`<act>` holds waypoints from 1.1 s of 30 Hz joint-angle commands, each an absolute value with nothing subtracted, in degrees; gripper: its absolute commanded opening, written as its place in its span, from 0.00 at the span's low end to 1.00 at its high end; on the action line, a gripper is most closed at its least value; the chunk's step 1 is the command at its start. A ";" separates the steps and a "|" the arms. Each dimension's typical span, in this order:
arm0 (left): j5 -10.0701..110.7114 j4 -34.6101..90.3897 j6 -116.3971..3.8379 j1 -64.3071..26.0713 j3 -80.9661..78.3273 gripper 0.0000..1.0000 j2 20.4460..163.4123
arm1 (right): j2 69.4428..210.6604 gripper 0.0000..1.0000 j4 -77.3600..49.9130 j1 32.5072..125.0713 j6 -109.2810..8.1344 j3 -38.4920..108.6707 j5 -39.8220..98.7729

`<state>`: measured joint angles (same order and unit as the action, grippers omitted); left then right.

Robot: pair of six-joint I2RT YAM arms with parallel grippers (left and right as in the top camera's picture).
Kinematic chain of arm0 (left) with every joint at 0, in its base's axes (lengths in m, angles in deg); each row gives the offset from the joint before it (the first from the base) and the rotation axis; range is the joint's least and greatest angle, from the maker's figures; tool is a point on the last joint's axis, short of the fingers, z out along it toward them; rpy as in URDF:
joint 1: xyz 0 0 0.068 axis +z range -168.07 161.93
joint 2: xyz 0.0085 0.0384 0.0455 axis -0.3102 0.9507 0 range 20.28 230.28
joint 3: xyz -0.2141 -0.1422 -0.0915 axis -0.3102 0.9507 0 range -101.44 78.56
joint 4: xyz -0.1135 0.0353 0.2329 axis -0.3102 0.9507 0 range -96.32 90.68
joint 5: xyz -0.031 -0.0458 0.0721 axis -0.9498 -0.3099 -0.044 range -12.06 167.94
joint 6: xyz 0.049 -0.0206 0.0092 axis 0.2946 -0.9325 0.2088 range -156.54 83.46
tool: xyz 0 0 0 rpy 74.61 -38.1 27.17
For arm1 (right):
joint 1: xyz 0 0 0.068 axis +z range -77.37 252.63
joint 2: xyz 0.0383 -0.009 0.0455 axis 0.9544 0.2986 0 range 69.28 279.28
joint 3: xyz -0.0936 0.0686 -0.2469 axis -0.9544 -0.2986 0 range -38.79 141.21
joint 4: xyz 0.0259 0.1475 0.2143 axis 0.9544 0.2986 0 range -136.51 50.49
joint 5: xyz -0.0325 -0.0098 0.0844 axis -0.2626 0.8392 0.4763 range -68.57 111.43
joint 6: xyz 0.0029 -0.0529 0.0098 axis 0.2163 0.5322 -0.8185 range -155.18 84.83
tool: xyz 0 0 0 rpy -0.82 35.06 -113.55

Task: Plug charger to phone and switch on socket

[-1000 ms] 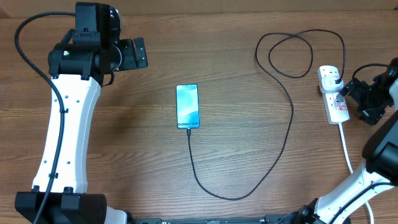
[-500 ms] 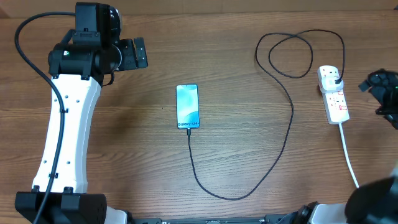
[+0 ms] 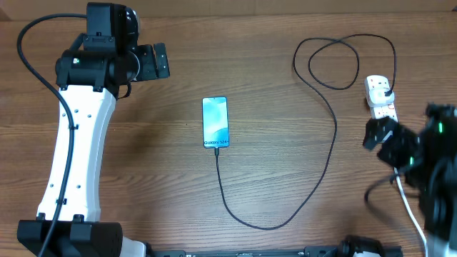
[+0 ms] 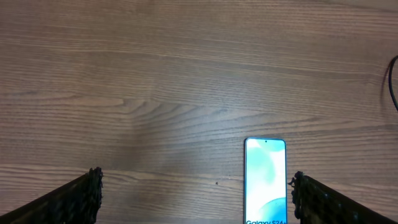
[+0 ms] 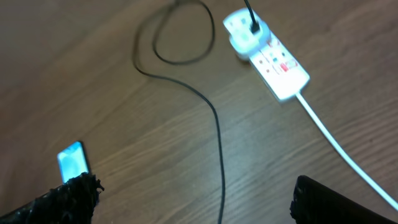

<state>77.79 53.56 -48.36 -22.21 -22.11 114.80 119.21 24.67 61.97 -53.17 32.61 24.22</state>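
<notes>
The phone (image 3: 216, 122) lies flat at the table's middle with its blue-teal screen up. It also shows in the left wrist view (image 4: 265, 180) and the right wrist view (image 5: 73, 160). The charger cable (image 3: 334, 135) runs from the phone's near edge, curves right, loops, and ends in a black plug (image 3: 385, 89) in the socket (image 3: 380, 100). The right wrist view shows the socket (image 5: 273, 59) and the cable (image 5: 217, 137). My right gripper (image 3: 382, 141) is open, blurred, and covers the socket's near end. My left gripper (image 3: 158, 62) is open and empty, far left of the phone.
The socket's thick white cord (image 5: 336, 137) runs toward the front right, partly under my right arm. The wooden table (image 3: 157, 185) holds nothing else. The left arm's white link (image 3: 75, 143) spans the left side.
My right arm has swung out to the right edge, then back in toward the front, and now hangs over the socket's near end. The left arm, phone and cable have not moved.
</notes>
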 commanded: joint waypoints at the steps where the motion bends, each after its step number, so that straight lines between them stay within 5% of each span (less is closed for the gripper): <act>1: 78.54 53.47 -47.26 -22.58 -22.30 1.00 115.11 | 110.49 1.00 25.67 63.37 -53.13 29.22 24.07; 16: 78.54 53.47 -47.26 -22.58 -22.30 1.00 115.11 | 102.71 1.00 40.93 63.35 -53.22 28.87 34.91; 33: 78.54 53.45 -47.26 -22.58 -22.30 1.00 115.11 | 102.71 1.00 41.28 63.35 -53.17 28.87 35.02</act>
<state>77.79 53.52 -48.33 -22.21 -22.11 114.82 102.75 41.43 62.98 -53.17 29.07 34.71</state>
